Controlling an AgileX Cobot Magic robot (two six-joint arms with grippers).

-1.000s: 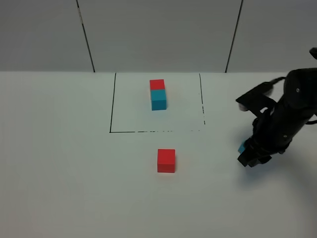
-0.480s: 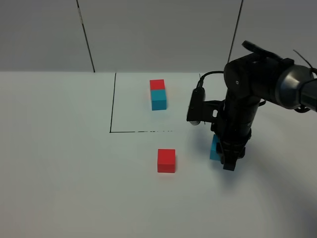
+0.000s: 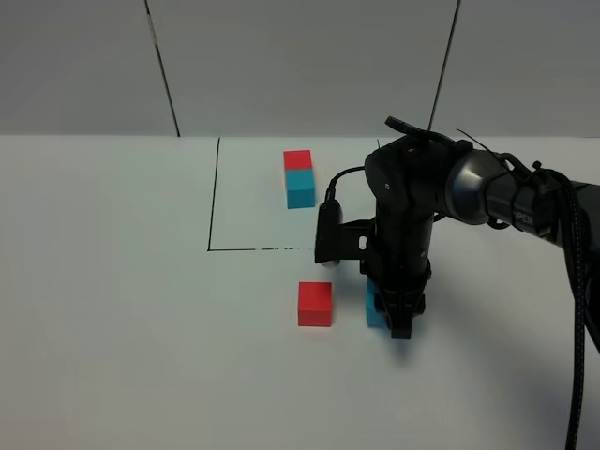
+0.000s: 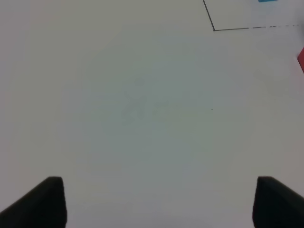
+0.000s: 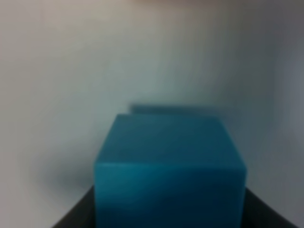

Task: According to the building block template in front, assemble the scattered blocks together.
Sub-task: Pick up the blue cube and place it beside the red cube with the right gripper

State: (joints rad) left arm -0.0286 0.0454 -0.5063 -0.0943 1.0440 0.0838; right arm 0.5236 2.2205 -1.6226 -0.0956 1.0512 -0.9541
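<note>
The building block template (image 3: 299,177), a red cube joined to a cyan one, lies at the back inside a thin black outline (image 3: 212,206). Of the scattered blocks, the red cube (image 3: 314,304) rests on the table in front of the outline. The cyan cube (image 3: 374,306) is a small gap to its right, low over the table, with my right gripper (image 3: 397,317) shut on it. The right wrist view shows this cyan cube (image 5: 168,171) filling the space between the dark fingers (image 5: 76,214). My left gripper (image 4: 159,204) is open over bare table, holding nothing.
The white table (image 3: 112,309) stretches left and toward the front. A grey panelled wall (image 3: 300,56) stands behind it. The left wrist view catches the outline's corner (image 4: 213,30) and a sliver of the red cube (image 4: 301,59) at its border.
My right arm has carried the cyan cube leftward from near the table's right side to just right of the red cube. The red cube and the template have not moved.
</note>
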